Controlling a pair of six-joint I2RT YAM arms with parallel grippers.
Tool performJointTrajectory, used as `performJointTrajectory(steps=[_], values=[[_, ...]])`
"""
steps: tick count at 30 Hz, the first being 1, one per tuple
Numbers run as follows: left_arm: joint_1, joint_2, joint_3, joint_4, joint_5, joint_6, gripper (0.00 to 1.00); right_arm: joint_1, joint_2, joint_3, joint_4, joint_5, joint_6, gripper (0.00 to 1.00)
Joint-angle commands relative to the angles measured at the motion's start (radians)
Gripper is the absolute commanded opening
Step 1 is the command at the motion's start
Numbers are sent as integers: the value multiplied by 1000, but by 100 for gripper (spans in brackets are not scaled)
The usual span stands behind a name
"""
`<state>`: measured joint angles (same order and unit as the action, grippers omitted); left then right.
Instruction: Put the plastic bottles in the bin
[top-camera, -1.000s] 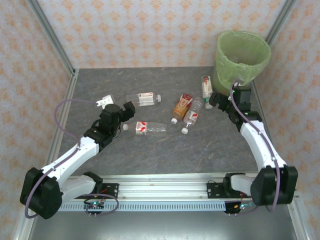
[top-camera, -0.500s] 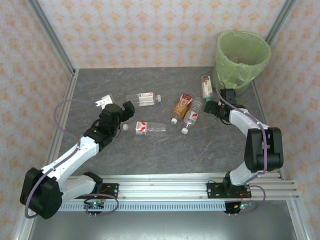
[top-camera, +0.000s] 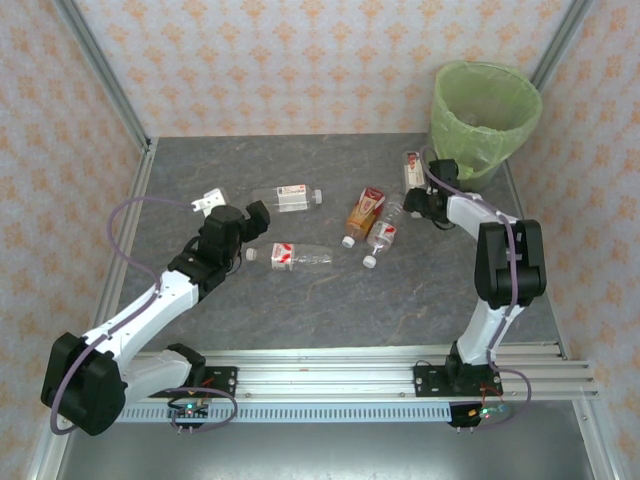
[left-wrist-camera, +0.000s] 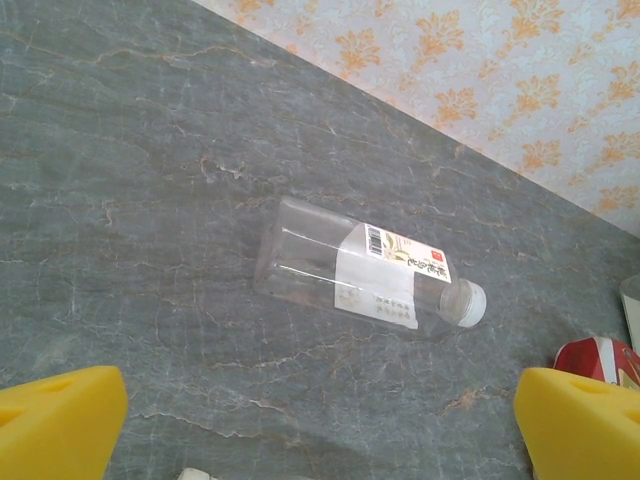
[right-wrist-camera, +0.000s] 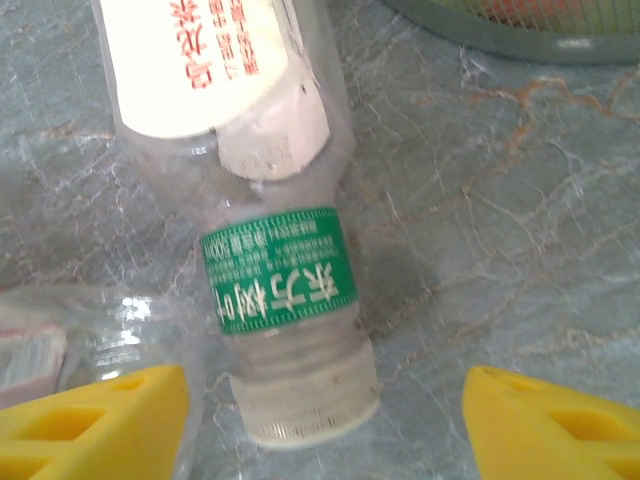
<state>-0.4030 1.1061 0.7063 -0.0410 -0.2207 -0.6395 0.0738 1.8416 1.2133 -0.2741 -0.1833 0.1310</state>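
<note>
Left gripper (left-wrist-camera: 320, 425), well left of the round green-bagged bin (top-camera: 480, 150): fingers wide apart above a clear red-and-white-labelled plastic bottle (left-wrist-camera: 370, 280). Right gripper (right-wrist-camera: 325, 420), just beside the bin: jaws apart astride the neck of a clear green-labelled plastic bottle (right-wrist-camera: 285, 300) lying on the table. Risks: the slick neck squirts out, or the touching red-print bottle (right-wrist-camera: 200, 80) gets dragged.

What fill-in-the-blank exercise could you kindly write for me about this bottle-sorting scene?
The bin stands at the far ____ corner of the table. The right gripper hovers over a bottle with a ____ label. Below the left gripper lies a second bottle with a ____ cap. The left gripper's jaws stand wide ____.
Missing words: right, green, white, open.
</note>
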Motion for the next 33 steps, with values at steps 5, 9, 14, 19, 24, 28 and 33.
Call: performJointTrajectory(steps=[5, 9, 14, 19, 24, 28, 33], values=[[9, 22, 42, -33, -29, -13, 100, 15, 91, 113, -113, 39, -11, 64], [9, 36, 46, -32, -25, -12, 100, 24, 135, 171, -152, 46, -22, 63], [9, 52, 52, -33, -15, -12, 100, 26, 207, 266, -215, 51, -29, 62], [9, 45, 49, -39, -20, -9, 100, 26, 272, 350, -283, 47, -33, 63], [9, 29, 36, -39, -37, -11, 100, 27, 311, 399, -321, 51, -33, 64], [10, 30, 33, -41, -37, -14, 100, 29, 328, 424, -337, 58, -33, 63], [10, 31, 33, -41, -30, -15, 100, 32, 347, 451, -357, 64, -34, 60]])
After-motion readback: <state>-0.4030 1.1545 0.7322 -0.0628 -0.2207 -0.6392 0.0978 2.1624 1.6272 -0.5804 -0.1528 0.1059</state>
